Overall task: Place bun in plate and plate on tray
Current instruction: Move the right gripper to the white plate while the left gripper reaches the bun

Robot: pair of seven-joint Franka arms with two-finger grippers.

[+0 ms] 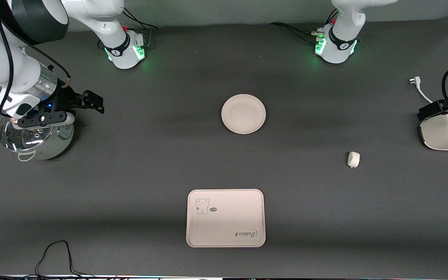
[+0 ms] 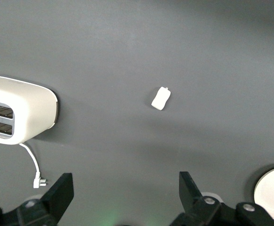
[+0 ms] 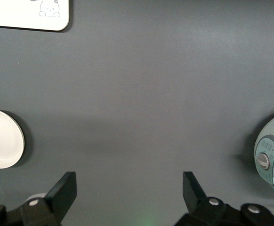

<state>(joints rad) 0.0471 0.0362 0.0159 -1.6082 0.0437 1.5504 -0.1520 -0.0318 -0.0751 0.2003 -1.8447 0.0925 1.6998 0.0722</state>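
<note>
The round cream plate (image 1: 243, 114) lies empty at the table's middle. The small white bun (image 1: 353, 159) lies on the table toward the left arm's end, nearer the front camera than the plate. The cream-pink tray (image 1: 226, 217) with the bear drawing lies empty, nearer the front camera than the plate. My right gripper (image 1: 93, 102) is open and empty, up beside the pot. Its wrist view shows its open gripper (image 3: 128, 188), the plate (image 3: 0, 145) and a tray corner (image 3: 28, 14). My left gripper (image 2: 126, 193) is open and empty, high over the table, with the bun (image 2: 160, 99) and the plate's edge (image 2: 273, 193) below it. It is at the right edge of the front view.
A pale green pot with a glass lid (image 1: 33, 140) stands at the right arm's end, also in the right wrist view (image 3: 273, 155). A white toaster (image 1: 447, 132) with cord and plug (image 1: 416, 86) stands at the left arm's end, also in the left wrist view (image 2: 19, 110).
</note>
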